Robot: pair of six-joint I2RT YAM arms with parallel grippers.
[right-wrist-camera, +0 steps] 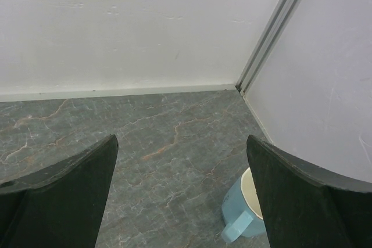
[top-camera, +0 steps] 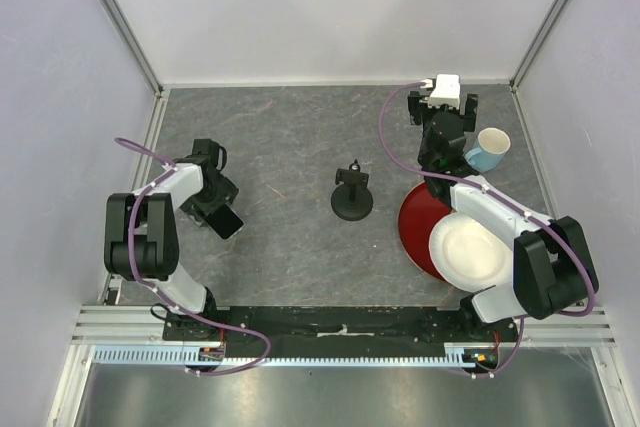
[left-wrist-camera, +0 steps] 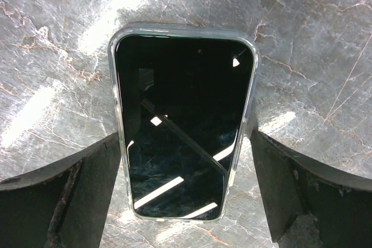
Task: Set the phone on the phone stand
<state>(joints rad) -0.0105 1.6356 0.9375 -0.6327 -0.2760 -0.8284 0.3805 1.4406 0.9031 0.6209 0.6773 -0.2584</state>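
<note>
The phone (left-wrist-camera: pixel 183 126), a black slab in a clear case, lies flat on the grey marble table, screen up. It also shows in the top view (top-camera: pixel 230 223) at the left. My left gripper (left-wrist-camera: pixel 186 136) is open, low over the phone, with one finger on each long side close to its edges; in the top view the left gripper (top-camera: pixel 222 215) sits over it. The black phone stand (top-camera: pixel 352 202) stands at mid-table, well to the right of the phone. My right gripper (top-camera: pixel 443 107) is open and empty at the back right, shown in its wrist view (right-wrist-camera: pixel 181 143).
A light blue mug (top-camera: pixel 490 147) stands at the back right, just right of my right gripper (right-wrist-camera: pixel 247 213). A red round plate (top-camera: pixel 412 222) with a white plate (top-camera: pixel 468 249) on it lies right of the stand. Walls close off the back and sides.
</note>
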